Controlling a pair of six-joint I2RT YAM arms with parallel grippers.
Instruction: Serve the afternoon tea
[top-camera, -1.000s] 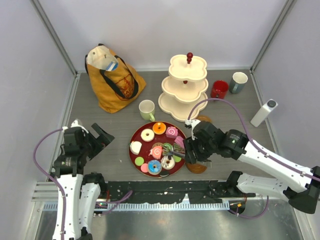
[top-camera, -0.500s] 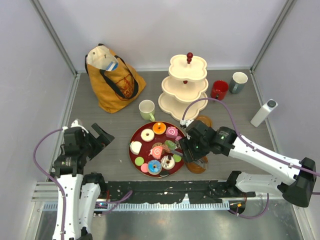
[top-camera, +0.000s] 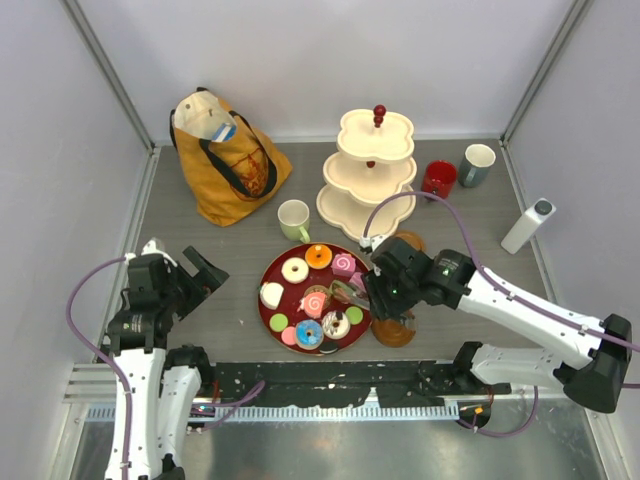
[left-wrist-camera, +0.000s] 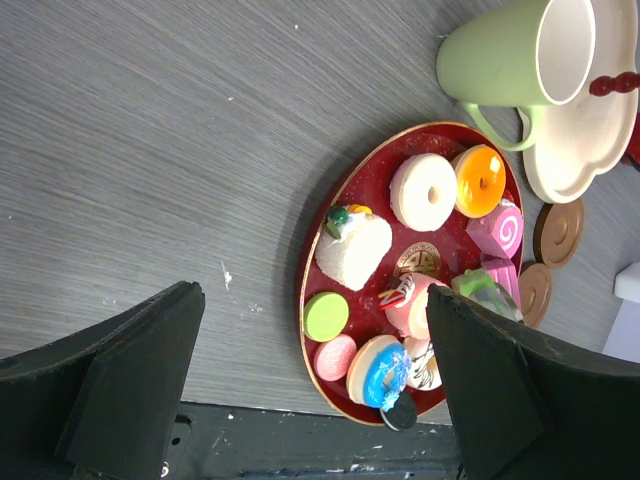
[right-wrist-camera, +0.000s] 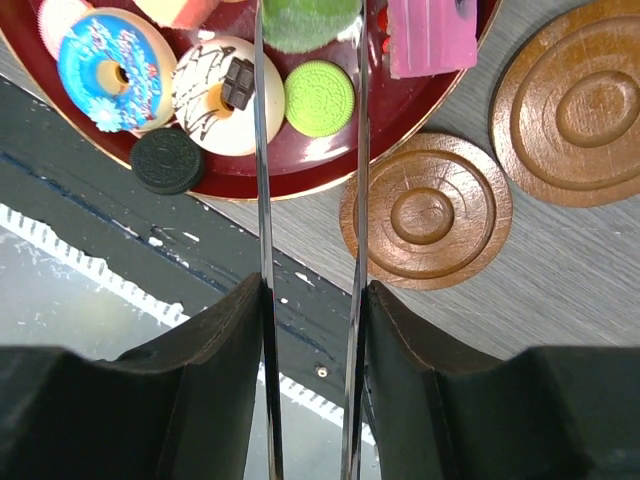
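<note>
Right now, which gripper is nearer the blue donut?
Right. The right gripper holds a green pastry over the tray, near the donut; the left gripper is open, left of the tray.

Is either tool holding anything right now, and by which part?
The right tool pinches a green pastry by its opposite sides; the left tool is open and empty.

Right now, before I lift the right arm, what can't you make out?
- Whether the right end effector grips the green pastry: right wrist view, top edge cuts off the fingertips; top view, they show too small to tell.
- Inside the tote bag: top view, fabric hides it.
- The near coaster: top view, the arm covers part of it.
</note>
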